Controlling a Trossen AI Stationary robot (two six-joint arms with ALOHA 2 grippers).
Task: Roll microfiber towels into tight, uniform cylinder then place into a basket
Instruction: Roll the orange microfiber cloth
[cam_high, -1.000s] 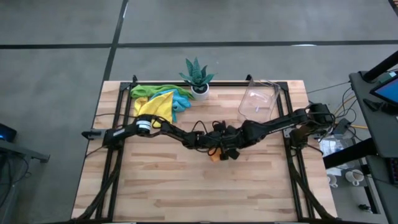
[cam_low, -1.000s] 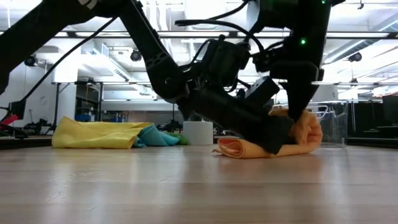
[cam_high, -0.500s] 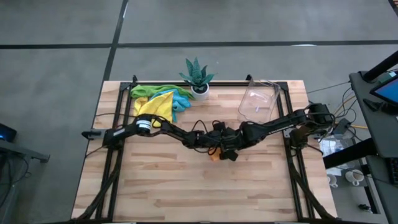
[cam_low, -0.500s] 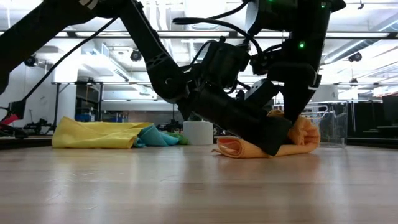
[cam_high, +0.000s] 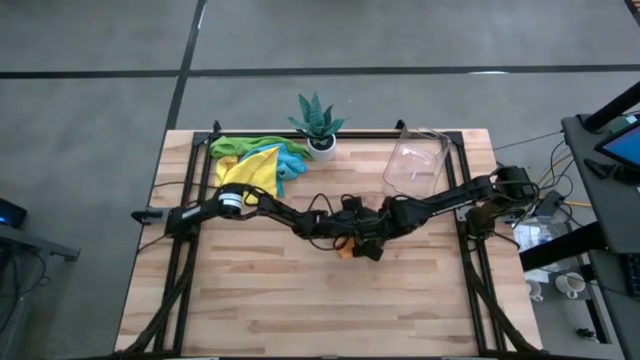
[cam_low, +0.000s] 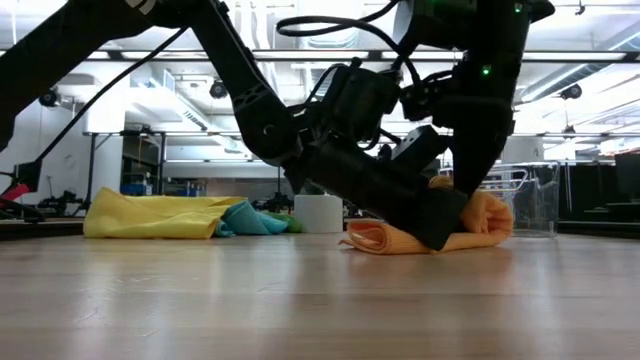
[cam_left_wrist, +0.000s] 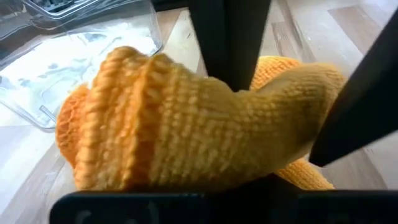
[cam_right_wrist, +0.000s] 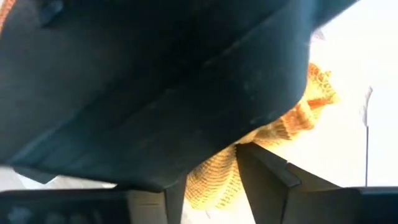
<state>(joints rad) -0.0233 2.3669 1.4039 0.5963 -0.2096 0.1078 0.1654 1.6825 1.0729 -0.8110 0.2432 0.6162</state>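
Note:
An orange towel (cam_low: 480, 215), loosely rolled, lies on the table's middle (cam_high: 345, 251). My left gripper (cam_low: 440, 228) slants in from the left and is shut, its end buried in the roll (cam_left_wrist: 186, 124). My right gripper (cam_left_wrist: 286, 93) comes down from above and is open, with one finger on each side of the roll's right end (cam_right_wrist: 211, 180). More towels, yellow, green and blue (cam_high: 255, 160), lie heaped at the far left. The clear basket (cam_high: 415, 165) stands at the far right. My left gripper is shut inside the orange roll, coming in nearly level from the table's left. The cloth (cam_left_wrist: 186, 168) lies over and around its fingers and hides them, so the layer or edge it holds does not show. The roll rests on the table. My right gripper stands over the roll's right end, fingers (cam_left_wrist: 230, 43) pointing down, one on either side. Whether they touch the cloth I cannot tell.
A spiky green plant in a white pot (cam_high: 318, 122) stands at the far edge between the towel heap and the basket (cam_low: 535, 200). Bare wood lies along the near half of the table (cam_high: 320, 310). Cables run off the table's right side.
My right gripper has tipped a little above the roll. The orange roll's raised right end has sunk slightly lower onto the table. The left arm has kept still.

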